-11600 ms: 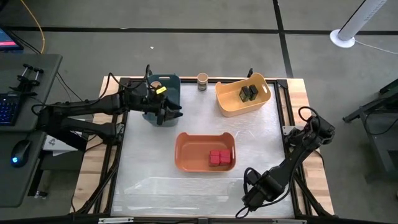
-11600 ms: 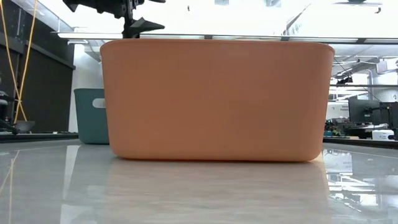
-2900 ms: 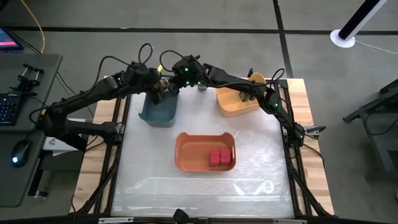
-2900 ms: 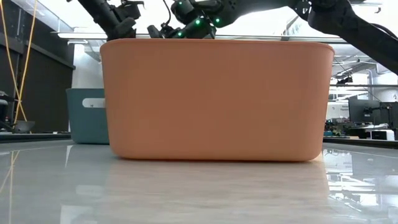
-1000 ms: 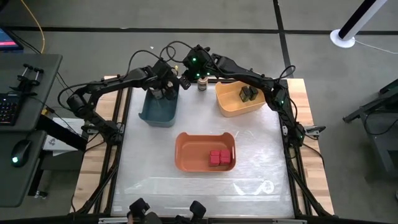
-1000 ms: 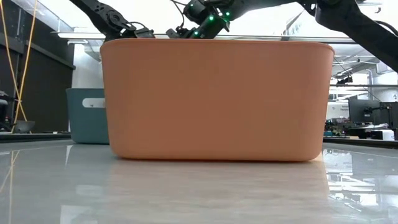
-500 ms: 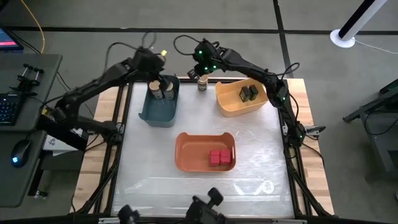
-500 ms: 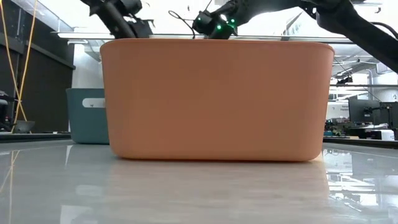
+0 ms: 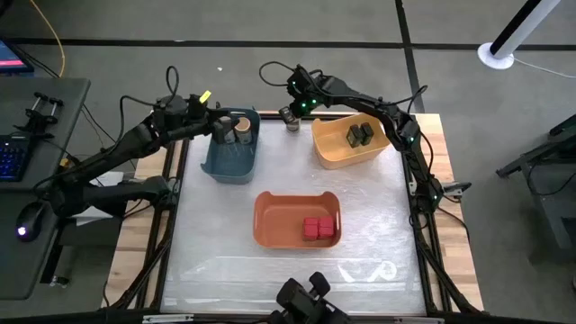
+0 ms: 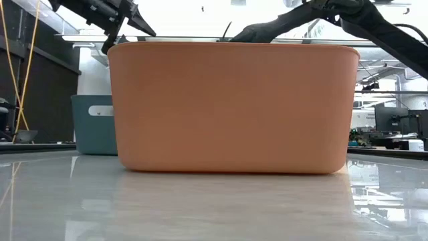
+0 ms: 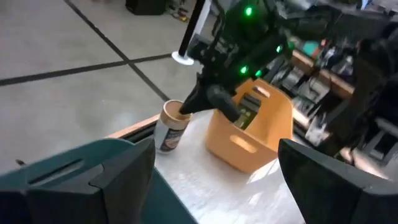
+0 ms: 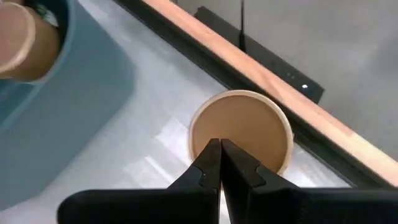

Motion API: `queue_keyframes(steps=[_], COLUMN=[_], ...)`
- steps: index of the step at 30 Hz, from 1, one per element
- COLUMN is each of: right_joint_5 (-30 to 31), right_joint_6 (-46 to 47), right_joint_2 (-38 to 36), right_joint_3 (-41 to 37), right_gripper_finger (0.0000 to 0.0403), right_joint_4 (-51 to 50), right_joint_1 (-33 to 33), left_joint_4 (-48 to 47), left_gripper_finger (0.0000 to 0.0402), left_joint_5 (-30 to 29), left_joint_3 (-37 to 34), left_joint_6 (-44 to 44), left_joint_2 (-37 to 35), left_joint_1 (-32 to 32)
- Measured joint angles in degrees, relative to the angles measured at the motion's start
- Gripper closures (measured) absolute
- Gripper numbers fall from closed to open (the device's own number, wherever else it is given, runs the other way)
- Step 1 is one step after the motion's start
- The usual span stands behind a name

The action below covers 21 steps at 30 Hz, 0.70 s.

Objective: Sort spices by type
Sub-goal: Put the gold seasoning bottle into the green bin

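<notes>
A round jar with a tan lid (image 9: 292,115) stands on its base at the table's far edge, between the blue bin (image 9: 216,162) and the yellow bin (image 9: 335,155); it also shows in the left wrist view (image 11: 170,126). My right gripper (image 12: 219,148) is shut, with its tips over this jar. Two more tan-lidded jars (image 9: 234,131) stand in the blue bin. Dark blocky containers (image 9: 360,135) lie in the yellow bin. Red blocks (image 9: 317,228) lie in the orange bin (image 9: 274,216). My left gripper (image 9: 212,126) is open and empty above the blue bin's left rim. My right gripper's shut fingertips (image 11: 189,109) meet the top of the jar's tan lid (image 12: 249,124), near its edge. They slant down onto it from the table's right. The jar stands upright on the table.
The orange bin stands in the middle of the table and its wall (image 10: 231,107) fills the low view. The table's wooden far edge (image 12: 292,106) runs just behind the jar. Bare tabletop lies toward the near edge.
My left gripper has stayed high above the blue bin and shifted a little toward the table's left and far edges. Two jars now stand uncovered in that bin. My right gripper has gone away from the table's near edge, to the lone jar at the far edge, and come down over its lid.
</notes>
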Motion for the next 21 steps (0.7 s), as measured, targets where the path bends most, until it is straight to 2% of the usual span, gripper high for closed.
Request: queue_keyframes(steps=[4,8,12,21], right_joint_5=[4.74,6.17,6.15,0.07], right_joint_6=[-1.44,-2.69,-3.43,-5.76], right_joint_2=[-0.07,-0.33,-0.33,-0.33], right_joint_3=[-1.71,-3.26,-3.48,-3.48], right_gripper_finger=[0.0403,0.0403,0.0403,0.0403], right_joint_4=[1.72,3.24,2.93,1.18], right_joint_1=[1.1,1.63,2.6,9.32], left_joint_4=[1.47,1.86,2.51,4.43], left_gripper_finger=[0.0076,0.0076,0.0076,0.0076], left_joint_5=[-2.48,-2.73,-2.76,-2.32], left_joint_3=[-1.97,-2.68,-2.68,-2.64], left_joint_6=[-2.81,-3.7,-3.7,-2.53], left_joint_2=[-1.79,-1.93,-1.81,-1.82], left_joint_1=[-1.48,-2.12,-2.51,-2.51])
